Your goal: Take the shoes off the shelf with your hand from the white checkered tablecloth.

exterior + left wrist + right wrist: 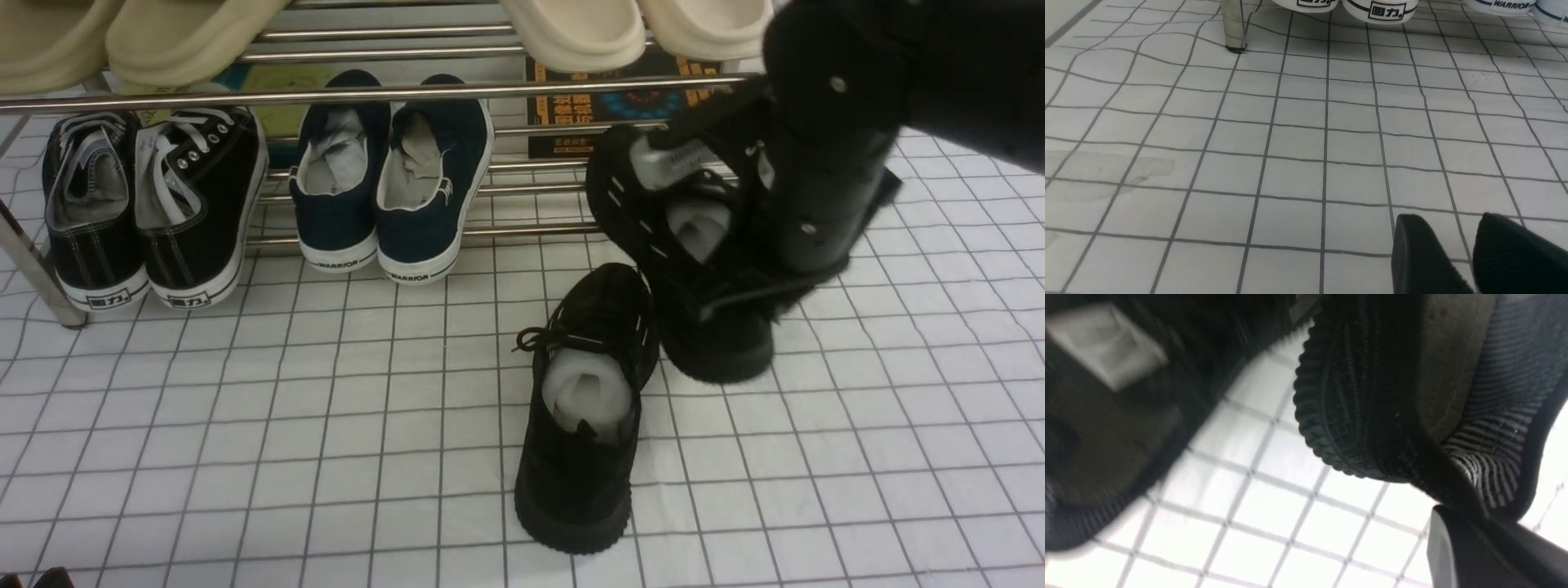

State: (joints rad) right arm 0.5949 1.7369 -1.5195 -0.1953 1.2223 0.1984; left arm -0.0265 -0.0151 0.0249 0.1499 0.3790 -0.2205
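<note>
One all-black knit sneaker (581, 408) lies on the white checkered tablecloth (245, 441), white paper stuffing showing, in front of the chrome shelf (367, 90). My right gripper (739, 273) is shut on the heel collar of the second black sneaker (678, 245). It holds that sneaker tilted, toe up by the shelf's lower bars and heel low over the cloth. In the right wrist view one finger (1474, 547) pinches that sneaker's collar (1372, 396); the other sneaker (1106, 416) is blurred beside it. My left gripper (1453, 245) is open and empty just above the cloth (1290, 143).
Black canvas sneakers with white laces (155, 204) and navy WARRIOR slip-ons (392, 188) stand on the shelf's bottom tier. Beige slippers (571, 33) sit on the upper tier. A shelf leg (33, 269) stands at the left and also shows in the left wrist view (1233, 24).
</note>
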